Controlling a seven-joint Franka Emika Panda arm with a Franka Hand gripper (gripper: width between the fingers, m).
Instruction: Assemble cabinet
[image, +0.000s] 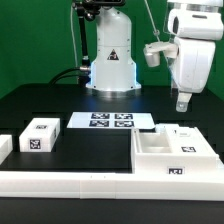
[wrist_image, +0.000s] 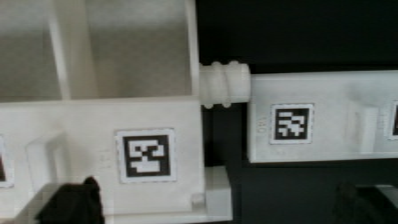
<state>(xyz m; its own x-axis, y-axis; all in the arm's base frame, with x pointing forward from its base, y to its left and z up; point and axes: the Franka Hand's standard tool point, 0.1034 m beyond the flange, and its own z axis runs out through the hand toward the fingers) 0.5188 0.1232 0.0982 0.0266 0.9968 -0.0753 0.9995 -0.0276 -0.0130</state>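
One tool (image: 183, 105), spread wide and empty, hovering above the cabinet (image: 155, 160), not touching

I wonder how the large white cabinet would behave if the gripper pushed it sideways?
The cabinet looks rigid, with hard flat walls, so it probably would not flex. Its low, wide footprint suggests sliding rather than tipping. Open compartments show it is hollow, so likely light for its size.

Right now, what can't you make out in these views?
- Gripper: open, but full finger shape unclear. It is too small in exterior view, and the fingers are cut by the frame edge in wrist view.
- Cabinet: inside partly hidden by its walls in exterior view. Wrist view is too close and its edges crop it.
- Block: cropped by exterior view's left edge.
- Tags: two cropped in wrist view, their full pattern unreadable.
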